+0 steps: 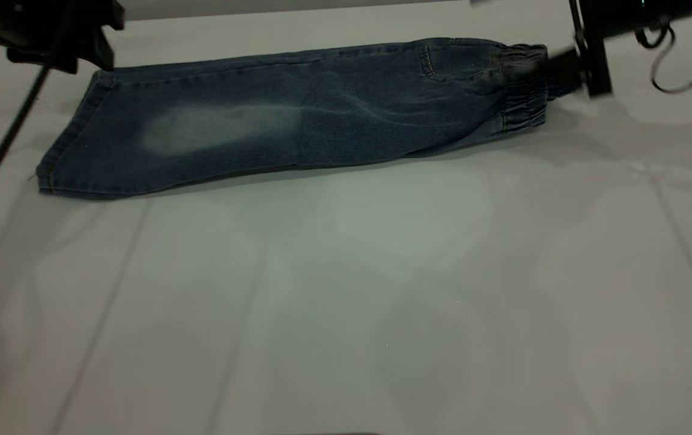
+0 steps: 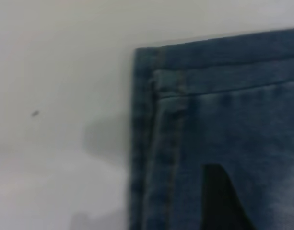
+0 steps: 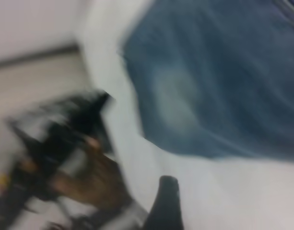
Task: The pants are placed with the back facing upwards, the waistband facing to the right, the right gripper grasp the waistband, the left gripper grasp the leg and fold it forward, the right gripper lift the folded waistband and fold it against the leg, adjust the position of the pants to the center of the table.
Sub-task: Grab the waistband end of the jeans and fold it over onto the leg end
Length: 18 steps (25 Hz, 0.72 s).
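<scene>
Spreading across nearly the whole exterior view, the table (image 1: 382, 302) lies bare and pale in front of the pants (image 1: 297, 118), so the near half offers wide open room while the far edge runs close behind the denim. The pants lie folded lengthwise into one long strip along the far part of the table, hem toward the left arm and waistband (image 1: 524, 84) toward the right arm. The uppermost leg (image 1: 201, 130) shows a faded patch, and its stitched hem edge slants down to a near corner that rests flat on the table. The right gripper (image 1: 554, 69) sits at the waistband's outer edge, dark fingers overlapping the gathered band; they are open and do not pinch the cloth. The left gripper (image 1: 89, 51) hangs just above the hem's far corner, and its wrist view shows one dark fingertip (image 2: 221, 201) over the denim beside the hem, jaw spacing not discernible
</scene>
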### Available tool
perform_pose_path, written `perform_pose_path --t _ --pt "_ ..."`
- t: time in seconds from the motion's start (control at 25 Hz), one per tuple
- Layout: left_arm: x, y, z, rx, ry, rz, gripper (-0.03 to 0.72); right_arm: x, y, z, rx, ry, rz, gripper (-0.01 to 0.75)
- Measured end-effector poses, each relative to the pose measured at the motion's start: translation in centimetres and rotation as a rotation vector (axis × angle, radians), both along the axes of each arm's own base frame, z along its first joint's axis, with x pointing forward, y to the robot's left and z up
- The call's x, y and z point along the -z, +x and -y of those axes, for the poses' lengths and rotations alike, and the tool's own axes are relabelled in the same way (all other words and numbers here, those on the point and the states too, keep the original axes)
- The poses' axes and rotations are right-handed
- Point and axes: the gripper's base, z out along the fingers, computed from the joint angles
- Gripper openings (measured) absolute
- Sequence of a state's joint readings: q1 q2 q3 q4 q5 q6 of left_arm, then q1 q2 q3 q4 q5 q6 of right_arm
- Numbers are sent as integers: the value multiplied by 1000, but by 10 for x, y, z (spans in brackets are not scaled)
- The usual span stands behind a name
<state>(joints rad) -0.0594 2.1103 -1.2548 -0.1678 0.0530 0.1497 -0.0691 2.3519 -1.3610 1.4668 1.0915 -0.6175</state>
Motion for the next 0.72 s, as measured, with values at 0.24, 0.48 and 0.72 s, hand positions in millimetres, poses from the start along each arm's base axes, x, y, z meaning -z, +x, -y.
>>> perform_pose_path --t 0.24,0.48,0.72 --pt "-1 -2 29 105 38 12 340 20 -5 11 -16 -243 -81 582" --pt "-1 -4 44 149 44 14 340 26 5 14 111 -291 -59 587" --pt "-1 -4 44 148 44 16 340 39 10 9 189 -234 -59 584"
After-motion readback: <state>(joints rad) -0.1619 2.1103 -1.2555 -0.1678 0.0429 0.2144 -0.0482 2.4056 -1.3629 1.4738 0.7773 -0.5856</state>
